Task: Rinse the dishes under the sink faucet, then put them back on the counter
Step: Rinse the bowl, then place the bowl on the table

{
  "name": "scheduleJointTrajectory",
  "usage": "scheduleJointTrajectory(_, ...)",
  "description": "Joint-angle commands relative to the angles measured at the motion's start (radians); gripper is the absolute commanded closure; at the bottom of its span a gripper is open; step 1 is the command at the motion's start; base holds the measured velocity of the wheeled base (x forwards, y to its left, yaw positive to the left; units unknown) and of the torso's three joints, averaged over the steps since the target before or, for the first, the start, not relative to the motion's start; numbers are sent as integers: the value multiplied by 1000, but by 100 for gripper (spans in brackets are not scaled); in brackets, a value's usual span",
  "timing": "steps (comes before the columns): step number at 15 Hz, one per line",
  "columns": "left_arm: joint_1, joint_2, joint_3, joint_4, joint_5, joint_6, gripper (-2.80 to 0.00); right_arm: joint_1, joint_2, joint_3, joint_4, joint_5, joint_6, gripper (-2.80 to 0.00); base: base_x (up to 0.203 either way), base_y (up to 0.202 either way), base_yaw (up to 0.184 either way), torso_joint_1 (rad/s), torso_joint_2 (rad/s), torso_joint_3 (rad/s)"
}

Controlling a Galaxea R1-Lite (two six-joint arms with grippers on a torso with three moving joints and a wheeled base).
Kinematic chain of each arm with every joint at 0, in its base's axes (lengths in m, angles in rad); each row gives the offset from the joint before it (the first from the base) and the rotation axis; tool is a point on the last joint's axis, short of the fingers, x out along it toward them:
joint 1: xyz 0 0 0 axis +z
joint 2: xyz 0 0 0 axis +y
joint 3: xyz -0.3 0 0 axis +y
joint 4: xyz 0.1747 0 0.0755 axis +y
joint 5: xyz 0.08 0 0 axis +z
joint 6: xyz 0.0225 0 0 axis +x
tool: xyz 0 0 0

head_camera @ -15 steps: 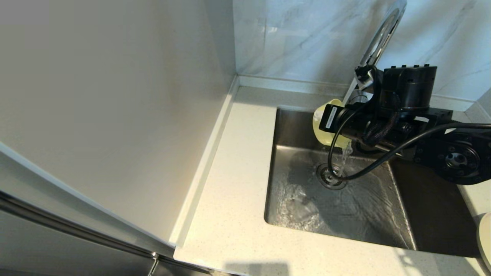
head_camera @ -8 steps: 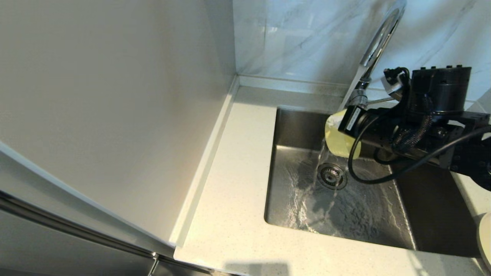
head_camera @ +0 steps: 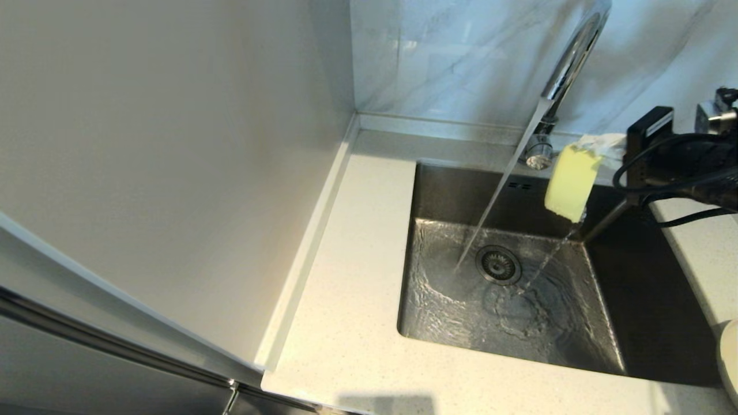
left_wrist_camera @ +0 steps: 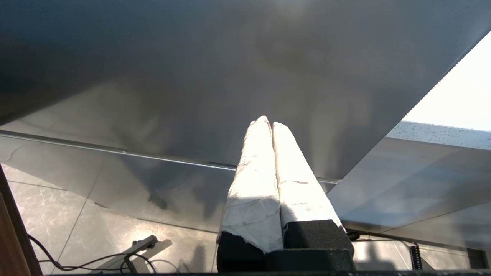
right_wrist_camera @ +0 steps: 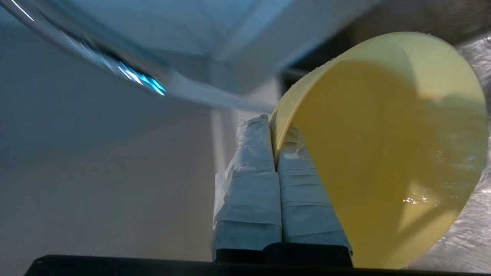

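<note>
Fingers (right_wrist_camera: 249,180) of the right gripper (right_wrist_camera: 274,126), wrapped in white tape, were pinched together on the rim of the small pale-yellow bowl (right_wrist_camera: 387,153), one pad outside the wall and one inside. In the head view that gripper (head_camera: 597,144) held the bowl (head_camera: 569,181) tipped on its side above the sink's (head_camera: 611,340) back right corner, and a thin trickle of water (head_camera: 548,262) ran from the bowl's low edge down to the wet basin floor. Just beside the bowl, toward the sink's middle, a straight stream (head_camera: 496,196) fell from the chrome faucet (head_camera: 568,63) and struck the floor next to the round drain strainer (head_camera: 499,265); the bowl hung apart from that stream. Two small overflow slots (head_camera: 520,186) showed on the sink's back wall. Off-white speckled counter (head_camera: 357,276) lay around the basin, and at its right edge the rim of a cream-white plate (head_camera: 727,357) was partly in view.

The left gripper (left_wrist_camera: 268,124) was parked low, away from the sink, its taped fingers pressed together on nothing, facing a grey panel (left_wrist_camera: 191,76).
</note>
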Motion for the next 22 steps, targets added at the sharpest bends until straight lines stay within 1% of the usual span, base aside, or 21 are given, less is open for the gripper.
scheduleJointTrajectory(1, 0, 0, 0, 0, 0, 0, 0, -111, -35, -7, -48, 121, 230, 0, 0, 0, 0, 0, 0, 0)
scheduleJointTrajectory(2, 0, 0, 0, 0, 0, 0, 0, -175, -44, 17, -138, 203, 372, 0, 0, 0, 0, 0, 0, 0)
scheduleJointTrajectory(3, 0, 0, 0, 0, 0, 0, 0, -222, -47, 67, -260, 267, 481, 0, 0, 0, 0, 0, 0, 0)
scheduleJointTrajectory(4, 0, 0, 0, 0, 0, 0, 0, -257, -42, 138, -383, 310, 573, 0, 0, 0, 0, 0, 0, 0)
scheduleJointTrajectory(5, 0, 0, 0, 0, 0, 0, 0, -277, -27, 214, -509, 342, 654, 0, 0, 0, 0, 0, 0, 0)
scheduleJointTrajectory(6, 0, 0, 0, 0, 0, 0, 0, -287, -7, 286, -633, 367, 715, 0, 0, 0, 0, 0, 0, 0)
scheduleJointTrajectory(8, 0, 0, 0, 0, 0, 0, 0, -297, 41, 397, -952, 396, 851, 0, 0, 0, 0, 0, 0, 0)
scheduleJointTrajectory(9, 0, 0, 0, 0, 0, 0, 0, -299, 57, 418, -1064, 405, 963, 0, 0, 0, 0, 0, 0, 0)
scheduleJointTrajectory(10, 0, 0, 0, 0, 0, 0, 0, -301, 57, 406, -1104, 412, 1045, 0, 0, 0, 0, 0, 0, 0)
scheduleJointTrajectory(12, 0, 0, 0, 0, 0, 0, 0, -310, 31, 334, -1118, 414, 1058, 0, 0, 0, 0, 0, 0, 0)
scheduleJointTrajectory(13, 0, 0, 0, 0, 0, 0, 0, -313, 35, 348, -1120, 418, 1053, 0, 0, 0, 0, 0, 0, 0)
scheduleJointTrajectory(14, 0, 0, 0, 0, 0, 0, 0, -312, 56, 404, -1120, 431, 1034, 0, 0, 0, 0, 0, 0, 0)
scheduleJointTrajectory(15, 0, 0, 0, 0, 0, 0, 0, -310, 103, 463, -1121, 450, 970, 0, 0, 0, 0, 0, 0, 0)
scheduleJointTrajectory(16, 0, 0, 0, 0, 0, 0, 0, -308, 145, 490, -1121, 468, 853, 0, 0, 0, 0, 0, 0, 0)
scheduleJointTrajectory(17, 0, 0, 0, 0, 0, 0, 0, -311, 153, 475, -1121, 477, 801, 0, 0, 0, 0, 0, 0, 0)
scheduleJointTrajectory(18, 0, 0, 0, 0, 0, 0, 0, -320, 131, 430, -1113, 488, 806, 0, 0, 0, 0, 0, 0, 0)
scheduleJointTrajectory(19, 0, 0, 0, 0, 0, 0, 0, -334, 76, 347, -1080, 501, 818, 0, 0, 0, 0, 0, 0, 0)
scheduleJointTrajectory(20, 0, 0, 0, 0, 0, 0, 0, -348, 11, 236, -1015, 510, 833, 0, 0, 0, 0, 0, 0, 0)
scheduleJointTrajectory(21, 0, 0, 0, 0, 0, 0, 0, -357, -36, 163, -964, 515, 840, 0, 0, 0, 0, 0, 0, 0)
scheduleJointTrajectory(22, 0, 0, 0, 0, 0, 0, 0, -363, -53, 126, -937, 518, 841, 0, 0, 0, 0, 0, 0, 0)
